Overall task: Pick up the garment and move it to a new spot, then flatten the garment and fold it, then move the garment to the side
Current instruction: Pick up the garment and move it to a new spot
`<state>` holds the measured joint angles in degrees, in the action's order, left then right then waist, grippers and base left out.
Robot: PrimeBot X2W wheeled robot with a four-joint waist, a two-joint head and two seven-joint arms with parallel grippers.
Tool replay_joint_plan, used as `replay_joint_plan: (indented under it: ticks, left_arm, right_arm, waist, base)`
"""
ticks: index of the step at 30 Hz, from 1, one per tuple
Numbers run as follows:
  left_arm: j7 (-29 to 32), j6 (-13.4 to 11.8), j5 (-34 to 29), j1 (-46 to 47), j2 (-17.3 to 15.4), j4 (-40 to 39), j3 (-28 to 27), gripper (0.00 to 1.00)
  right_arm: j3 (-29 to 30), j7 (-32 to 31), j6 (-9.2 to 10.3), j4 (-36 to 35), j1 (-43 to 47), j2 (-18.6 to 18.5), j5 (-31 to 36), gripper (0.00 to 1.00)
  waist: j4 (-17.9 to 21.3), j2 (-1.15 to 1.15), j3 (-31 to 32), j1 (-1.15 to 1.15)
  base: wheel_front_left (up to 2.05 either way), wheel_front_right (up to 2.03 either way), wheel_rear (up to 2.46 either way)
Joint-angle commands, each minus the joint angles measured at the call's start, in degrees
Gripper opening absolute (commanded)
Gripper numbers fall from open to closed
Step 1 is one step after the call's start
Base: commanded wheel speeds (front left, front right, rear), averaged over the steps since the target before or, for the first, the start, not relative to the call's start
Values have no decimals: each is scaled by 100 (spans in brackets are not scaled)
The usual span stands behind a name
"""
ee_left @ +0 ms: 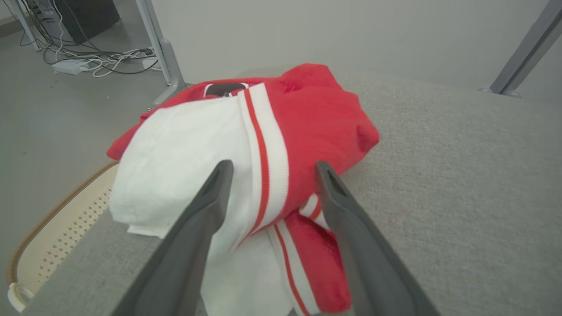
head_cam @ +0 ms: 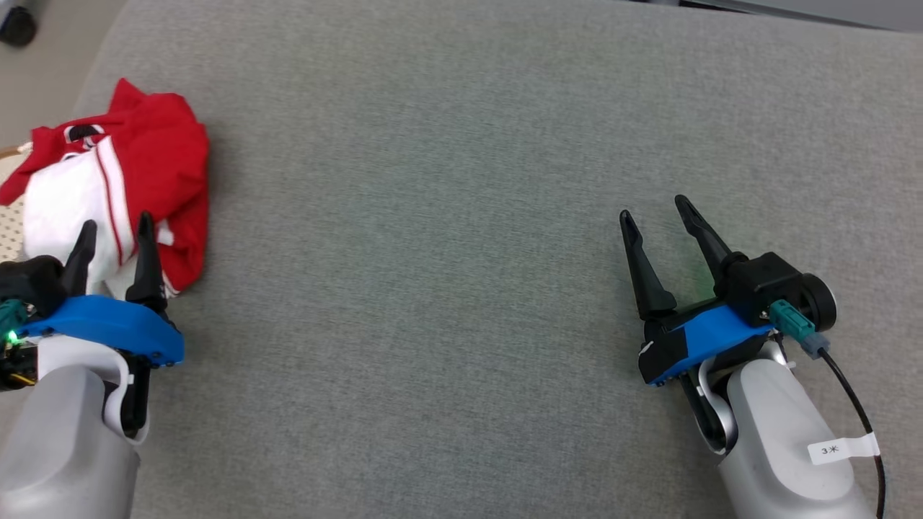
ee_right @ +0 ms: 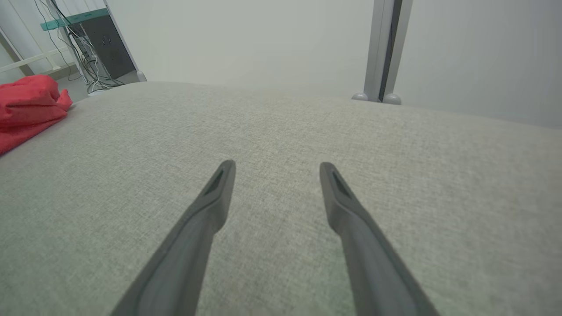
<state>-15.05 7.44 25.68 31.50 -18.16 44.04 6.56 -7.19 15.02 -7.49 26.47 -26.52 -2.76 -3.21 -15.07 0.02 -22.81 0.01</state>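
Left gripper (head_cam: 117, 220), fingers spread, hangs over the crumpled garment (head_cam: 159, 158) at the left edge of the grey fabric surface (head_cam: 433, 216); a shallow pinch could tip it off; right gripper (head_cam: 653, 207) spread, empty

A grey fabric surface (head_cam: 461, 180) fronts a pale wall (ee_right: 263, 39), with cables (ee_left: 96, 61) tangled on the grey floor (ee_left: 52, 118)

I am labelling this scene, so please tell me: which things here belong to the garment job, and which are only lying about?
Job:
red and white garment, crumpled at the left edge of the grey surface
left claw, open, pointing at it
right claw, open

Lying about:
cream perforated basket
floor cables
metal leg
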Motion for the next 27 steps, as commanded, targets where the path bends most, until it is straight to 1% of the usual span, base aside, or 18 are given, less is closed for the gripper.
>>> replay_joint_plan:
  ticks: [1,6,7,8,9,10,13,19,22,27]
  left_arm:
    - [-18,7,94,186,-100,229,37,100]
    - [-18,7,285,385,-210,608,127,100]
    - [-18,7,334,417,-230,642,115,98]
    - [-18,7,329,436,-239,661,131,39]
    - [-18,7,343,432,-243,668,142,25]
    - [-18,7,355,421,-256,665,126,0]
    - [-19,7,378,397,-289,588,33,0]
    - [-18,7,41,250,-311,-328,-50,0]
    - [-18,8,-78,180,-281,-838,33,0]
    - [-18,8,-174,44,-192,-1518,458,0]
  right_arm:
    - [3,22,0,-72,-48,-27,32,100]
    - [67,22,0,-147,-9,-27,92,100]
    - [79,22,0,-159,8,-27,97,100]
    - [96,22,0,-167,31,-27,92,100]
    - [102,22,0,-169,57,-26,77,100]
    - [103,22,0,-164,77,-26,50,100]
    - [102,22,0,-168,142,-26,-66,100]
    - [91,22,0,-106,325,-26,-349,100]
    - [83,22,0,-94,412,-26,-519,100]
    - [107,22,0,-98,627,-25,-742,100]
  waist:
    - [95,-2,-57,-1]
    - [274,-2,-139,-1]
    - [291,-2,-135,-1]
    - [304,-2,-119,-1]
    - [316,-2,-97,-1]
    - [328,-2,-63,-1]
    - [353,-2,100,-1]
    - [413,-2,540,-1]
    - [524,-2,752,-1]
    - [885,-2,1023,-1]
  base:
    - [0,0,0]
    - [0,0,0]
    - [0,0,0]
    - [0,0,0]
    - [0,0,0]
    - [0,0,0]
    - [0,0,0]
    - [0,0,0]
    - [0,0,0]
    - [0,0,0]
